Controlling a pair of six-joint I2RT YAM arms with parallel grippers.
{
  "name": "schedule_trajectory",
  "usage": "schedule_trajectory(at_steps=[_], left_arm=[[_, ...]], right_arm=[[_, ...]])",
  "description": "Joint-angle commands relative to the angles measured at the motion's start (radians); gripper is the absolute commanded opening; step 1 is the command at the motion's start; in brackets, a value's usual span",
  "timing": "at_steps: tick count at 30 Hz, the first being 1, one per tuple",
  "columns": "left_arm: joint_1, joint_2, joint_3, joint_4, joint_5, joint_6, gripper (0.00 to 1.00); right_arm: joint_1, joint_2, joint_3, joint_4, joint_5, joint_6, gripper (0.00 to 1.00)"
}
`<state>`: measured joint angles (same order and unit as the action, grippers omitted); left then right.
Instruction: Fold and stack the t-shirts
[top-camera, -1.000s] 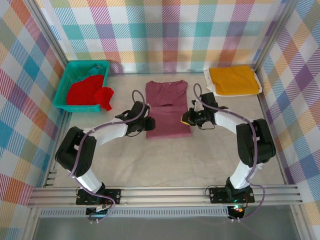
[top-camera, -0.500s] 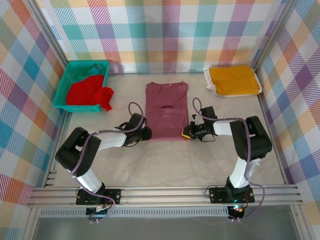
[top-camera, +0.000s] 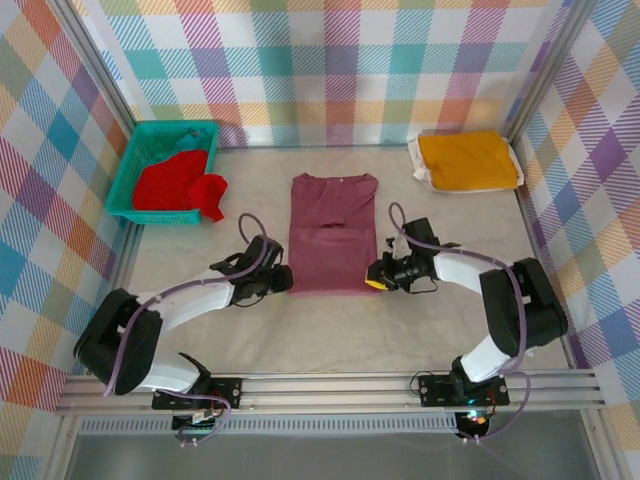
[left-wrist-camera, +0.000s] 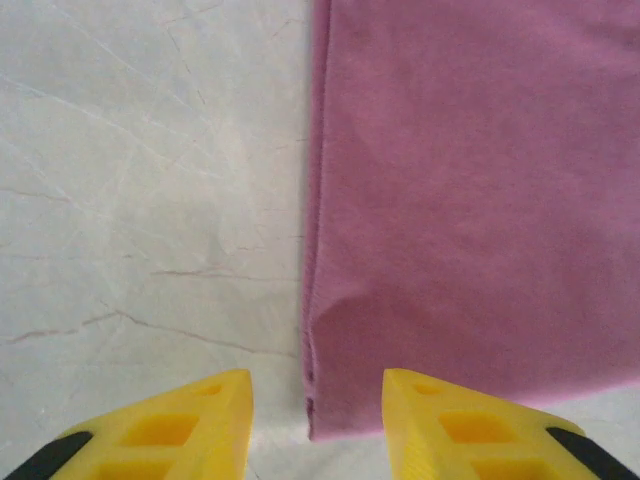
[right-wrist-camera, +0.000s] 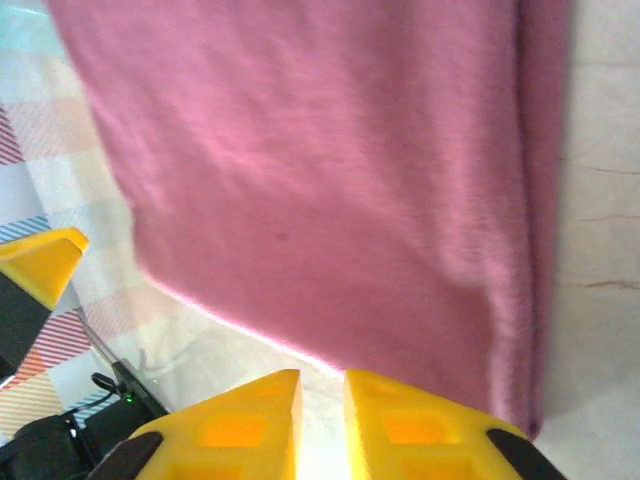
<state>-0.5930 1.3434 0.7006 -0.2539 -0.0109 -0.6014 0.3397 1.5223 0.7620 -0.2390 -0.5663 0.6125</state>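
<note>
Maroon shirt (top-camera: 333, 232) sits mid-table, folded to a long narrow rectangle with the collar toward the far edge. A dark mark shows mid-panel in the top view, too small to read. The wrist views show soft matte knit with doubled fold edges along both long sides.

The left gripper (top-camera: 283, 278) is at the shirt's near-left corner. In its wrist view (left-wrist-camera: 315, 378) the yellow fingers are spread, nothing is between them, and the corner lies just past the tips. The right gripper (top-camera: 373, 275) is at the near-right corner. In its wrist view (right-wrist-camera: 320, 378) the fingers are barely parted by a thin slit, with no cloth in it.

The table (left-wrist-camera: 150, 200) is pale and marble-look with fine veins. The yellow shirt (top-camera: 467, 160) is folded at the far-right corner on something white. The red shirt (top-camera: 178, 185) is crumpled in the teal mesh basket (top-camera: 170, 126) at the far-left corner, spilling over its right rim.
</note>
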Motion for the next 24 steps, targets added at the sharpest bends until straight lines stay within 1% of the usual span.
schedule_trajectory(at_steps=[1, 3, 6, 8, 12, 16, 20, 24], left_arm=[[0.004, -0.026, 0.007, -0.089, 0.086, -0.075, 0.42], [0.003, -0.009, -0.012, -0.059, 0.138, -0.1, 0.44], [-0.001, 0.031, -0.015, -0.033, 0.164, -0.112, 0.46], [-0.008, 0.054, -0.005, -0.032, 0.166, -0.111, 0.48], [-0.012, 0.102, 0.02, 0.003, 0.167, -0.096, 0.48], [-0.017, 0.148, 0.05, 0.022, 0.19, -0.095, 0.49], [-0.04, 0.173, 0.066, 0.029, 0.182, -0.098, 0.49], [-0.044, 0.205, 0.071, 0.031, 0.167, -0.092, 0.49]], right_arm=[[-0.003, -0.029, 0.037, -0.075, 0.03, -0.022, 0.24], [-0.002, -0.015, 0.036, -0.055, 0.026, -0.021, 0.27], [-0.003, 0.022, 0.035, -0.026, 0.015, -0.013, 0.28], [-0.003, 0.036, 0.036, -0.013, 0.009, -0.008, 0.29], [-0.001, 0.036, 0.038, -0.006, 0.018, -0.012, 0.31], [-0.002, 0.042, 0.038, -0.008, 0.027, -0.019, 0.32], [-0.001, 0.041, 0.027, 0.004, 0.024, -0.011, 0.32], [-0.001, 0.041, 0.015, 0.013, 0.019, -0.008, 0.32]])
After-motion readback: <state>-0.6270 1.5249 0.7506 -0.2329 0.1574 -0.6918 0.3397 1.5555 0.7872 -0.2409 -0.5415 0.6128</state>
